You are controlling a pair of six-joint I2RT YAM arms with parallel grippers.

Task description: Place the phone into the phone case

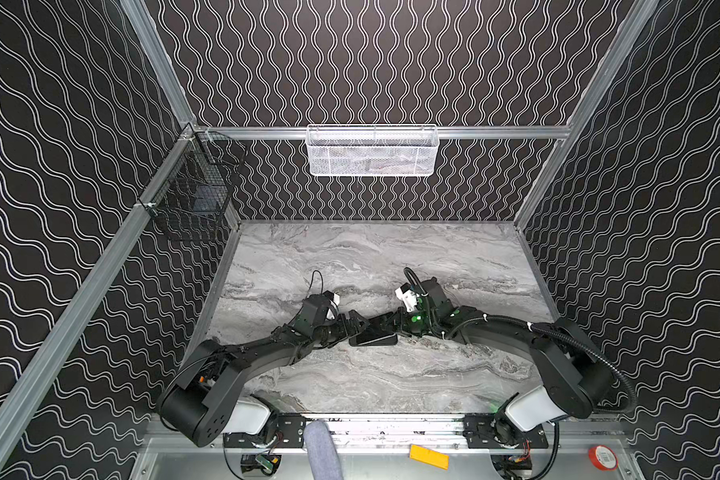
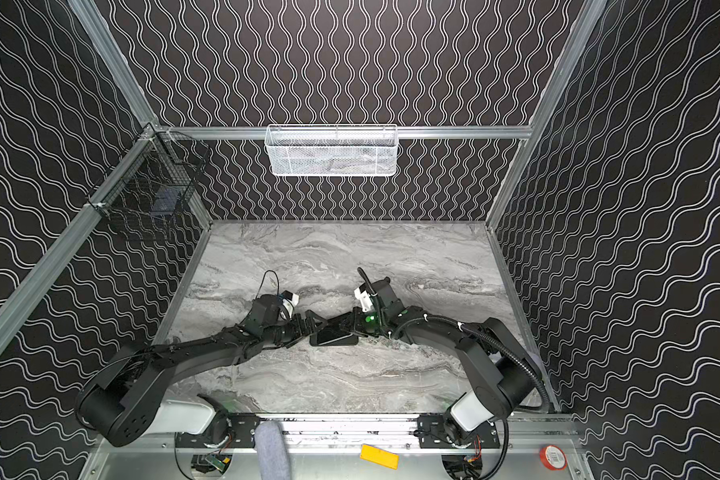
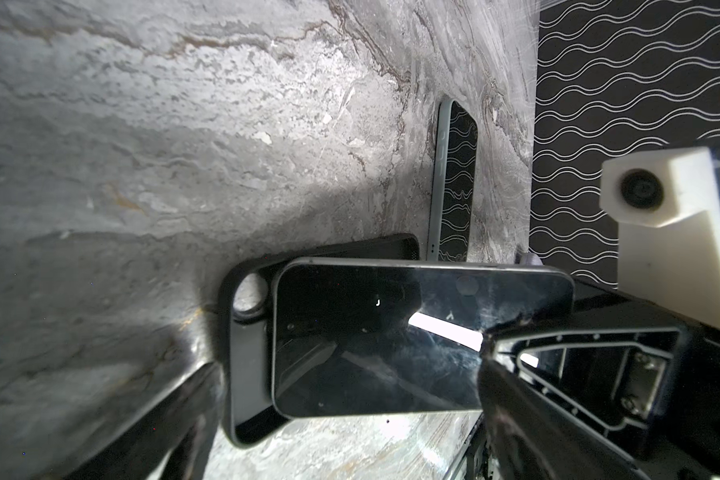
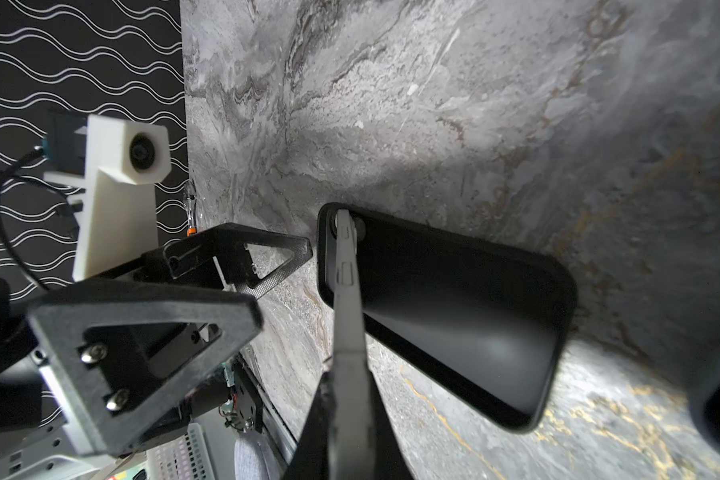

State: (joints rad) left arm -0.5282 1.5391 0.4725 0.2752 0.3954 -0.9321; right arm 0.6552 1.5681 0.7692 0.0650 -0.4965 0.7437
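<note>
Your right gripper [image 4: 347, 374] is clamped on one end of the phone [image 3: 371, 340], holding it tilted over the case [image 4: 454, 316], which lies open side up on the counter [image 1: 391, 257]. The phone's free end dips toward the case's camera-hole end; you cannot tell whether they touch. Your left gripper [image 4: 283, 282] stands with jaws wide apart just beside that same end of the case, holding nothing. A second phone [image 3: 454, 178] lies near the case.

Black phone case [image 4: 454, 316], grey-veined marble table [image 1: 391, 257], white-waved black walls [image 1: 350, 62]
</note>
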